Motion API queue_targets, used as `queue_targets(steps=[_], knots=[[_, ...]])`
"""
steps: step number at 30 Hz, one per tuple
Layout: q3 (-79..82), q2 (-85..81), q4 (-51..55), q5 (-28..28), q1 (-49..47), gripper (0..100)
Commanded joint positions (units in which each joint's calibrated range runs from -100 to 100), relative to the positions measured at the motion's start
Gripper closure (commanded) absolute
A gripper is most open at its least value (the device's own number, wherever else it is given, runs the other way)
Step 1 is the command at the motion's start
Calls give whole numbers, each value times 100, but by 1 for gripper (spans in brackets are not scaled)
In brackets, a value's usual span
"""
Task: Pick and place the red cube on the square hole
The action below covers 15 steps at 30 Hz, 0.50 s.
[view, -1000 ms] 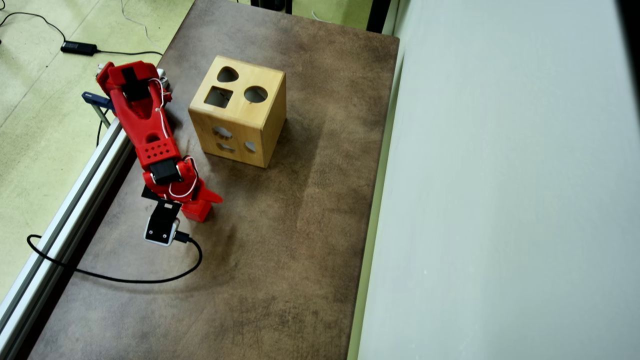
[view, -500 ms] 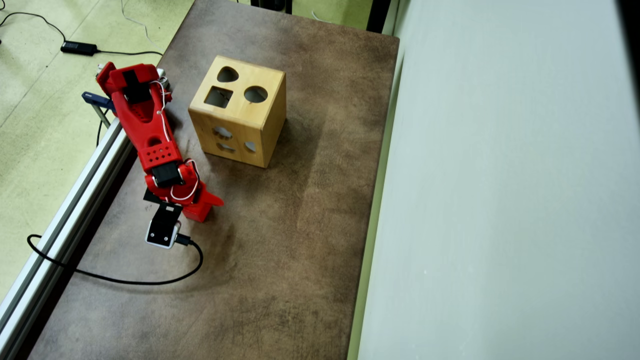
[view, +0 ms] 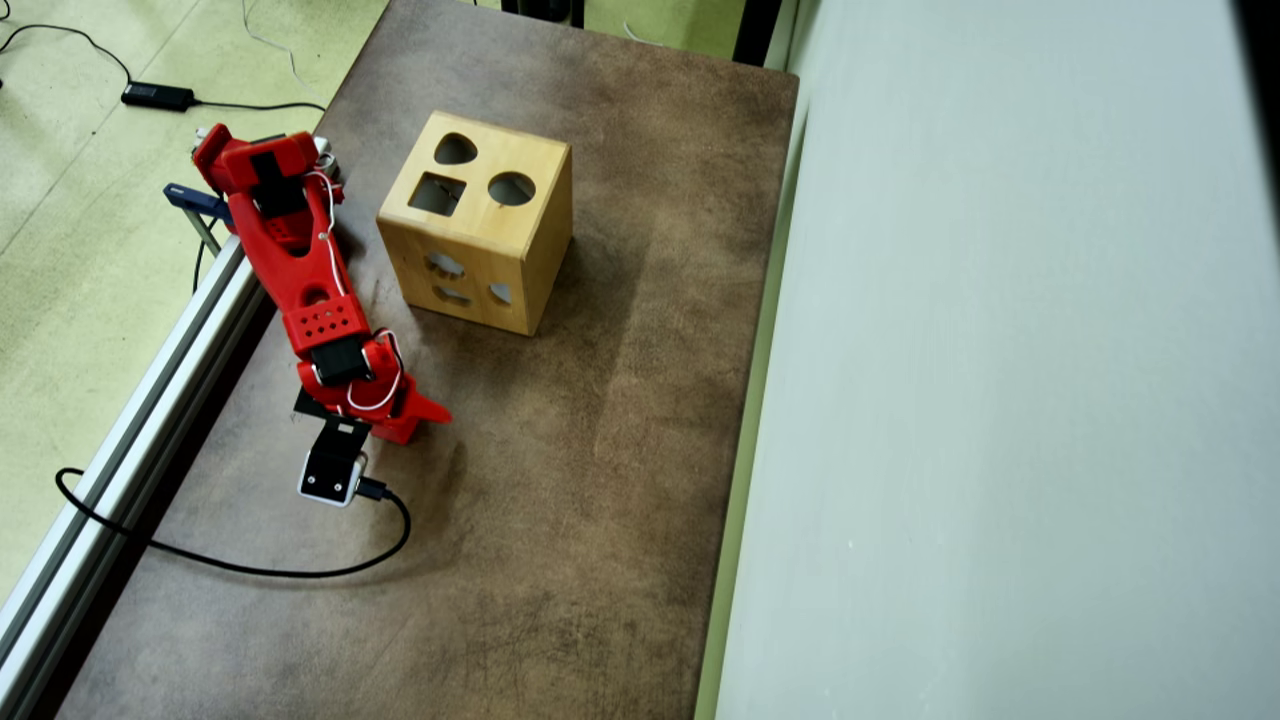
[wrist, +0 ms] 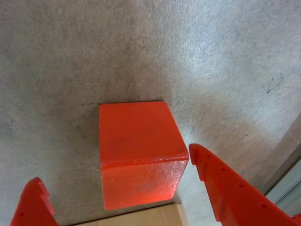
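Grey-brown and mottled, the tabletop (view: 560,520) fills most of the overhead view, with a pale panel running along its right side and greenish floor beyond its left edge. Nearest the wrist camera, a strip of light wood (wrist: 141,217) peeks in at the bottom edge of the wrist view, and the two red fingers (wrist: 230,188) of the gripper (wrist: 115,190) rise from the lower corners, spread wide and clasping nothing. Between them, sitting flat on the table, is the red cube (wrist: 138,153); its near right corner lies just beside the right finger, though I cannot tell whether they touch, and the left finger stands clear of it. In the overhead view the cube is mostly hidden under the gripper (view: 405,420), at the left part of the table. A black cable (view: 250,568) loops from the wrist camera (view: 333,470) across the table toward the aluminium rail (view: 130,420) on the left. Farther back, the red arm (view: 295,260) slants up to its base at the table's edge. Beyond it, well apart from the cube, stands the wooden shape-sorter box (view: 480,225), its top showing a square hole (view: 437,193), a round hole and a rounded teardrop-like one.
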State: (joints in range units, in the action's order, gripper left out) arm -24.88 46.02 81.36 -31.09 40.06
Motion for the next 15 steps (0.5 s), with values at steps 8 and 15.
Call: queue_targets(steps=[8, 15], knots=[[-232, -173, 39, 5, -39, 68], [-232, -181, 39, 10, 13, 81]])
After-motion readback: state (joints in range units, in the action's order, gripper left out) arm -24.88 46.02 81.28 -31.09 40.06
